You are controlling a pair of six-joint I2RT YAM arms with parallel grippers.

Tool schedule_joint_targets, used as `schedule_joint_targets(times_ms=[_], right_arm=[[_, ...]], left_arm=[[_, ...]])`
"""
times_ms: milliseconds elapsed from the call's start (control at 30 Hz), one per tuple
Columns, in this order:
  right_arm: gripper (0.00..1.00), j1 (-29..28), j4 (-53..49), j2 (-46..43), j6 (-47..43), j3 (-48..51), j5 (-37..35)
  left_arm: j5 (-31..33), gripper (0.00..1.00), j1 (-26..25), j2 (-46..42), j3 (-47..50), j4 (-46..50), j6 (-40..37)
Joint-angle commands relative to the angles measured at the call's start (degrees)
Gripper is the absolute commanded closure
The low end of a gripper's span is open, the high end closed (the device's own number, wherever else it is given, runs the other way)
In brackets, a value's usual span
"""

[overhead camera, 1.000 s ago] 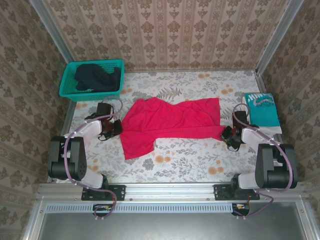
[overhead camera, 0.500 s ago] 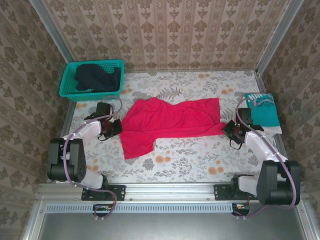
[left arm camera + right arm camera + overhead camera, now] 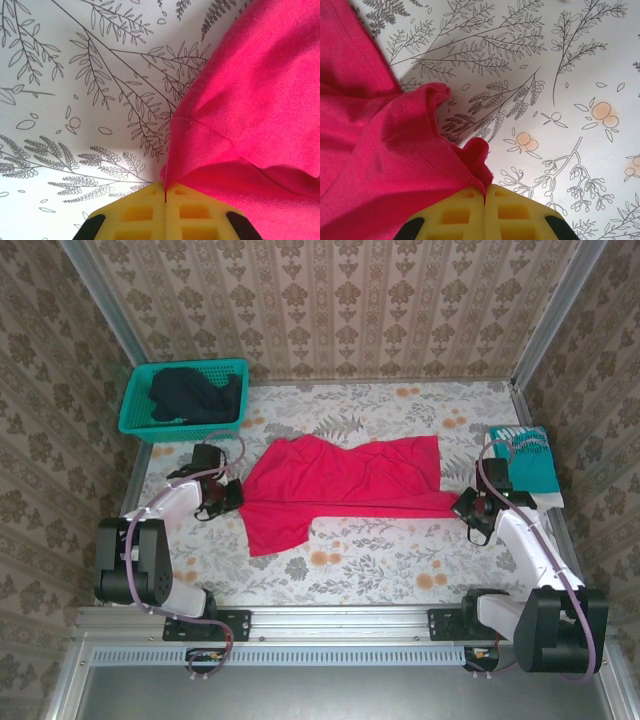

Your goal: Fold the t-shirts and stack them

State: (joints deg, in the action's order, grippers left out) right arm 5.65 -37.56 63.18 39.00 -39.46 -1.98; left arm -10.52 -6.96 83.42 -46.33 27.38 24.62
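Observation:
A bright red-pink t-shirt [image 3: 340, 485] lies spread across the middle of the table. My left gripper [image 3: 232, 496] is shut on its left edge; the yellow jaws pinch the cloth [image 3: 240, 100] in the left wrist view. At the shirt's right corner my right gripper [image 3: 468, 506] is shut too, the fabric [image 3: 380, 160] bunched up at its closed jaws. A folded teal t-shirt [image 3: 526, 458] with white print rests at the right edge of the table. The dark navy-black t-shirt [image 3: 192, 395] sits crumpled in the basket.
A teal plastic basket [image 3: 137, 422] stands at the back left corner. Metal frame rails run along the table's sides and front. Floral tablecloth [image 3: 380, 560] lies bare in front of the red shirt.
My right gripper has moved up and a bit to the right, lifting the red shirt's right corner with it. The left arm has hardly moved.

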Motion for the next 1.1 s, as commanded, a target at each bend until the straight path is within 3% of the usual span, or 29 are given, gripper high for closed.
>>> schedule_joint_targets(times_ms=[0, 167, 567, 633, 733, 800, 933, 1067], right_arm=[[1.0, 1.1, -1.4, -0.9, -1.5, -2.5, -0.4], [1.0, 1.1, 2.0, 2.5, -2.6, -6.2, 5.2], [0.97, 0.9, 6.6, 22.9, -4.7, -17.0, 9.3], [0.9, 1.0, 8.6, 24.3, -5.0, -18.1, 10.0], [0.54, 1.0, 11.4, 22.4, -4.6, -17.2, 11.1], [0.43, 1.2, 13.1, 19.9, -3.6, -15.3, 10.0], [0.39, 2.7, 15.9, 17.0, -1.5, -9.9, 7.8], [0.44, 4.1, 18.8, 15.6, 0.9, -7.7, 13.0]], left_arm=[[1.0, 1.0, 0.9, -2.6, -1.8, 2.8, -2.4], [-0.1, 1.0, 0.8, -4.0, -1.9, 1.5, -2.1], [-1.6, 1.0, 0.8, -0.5, -4.6, 0.2, -2.0], [-1.6, 1.0, 0.7, -0.4, -4.5, 0.2, -2.0], [-1.6, 1.0, 0.8, -0.2, -4.5, 0.2, -1.9], [-1.6, 1.0, 0.7, -0.3, -4.3, 0.1, -1.9], [-1.9, 1.0, 0.7, 0.4, -4.0, -0.6, -1.7], [-2.7, 1.0, 0.7, 1.4, -4.5, -0.9, -1.9]])
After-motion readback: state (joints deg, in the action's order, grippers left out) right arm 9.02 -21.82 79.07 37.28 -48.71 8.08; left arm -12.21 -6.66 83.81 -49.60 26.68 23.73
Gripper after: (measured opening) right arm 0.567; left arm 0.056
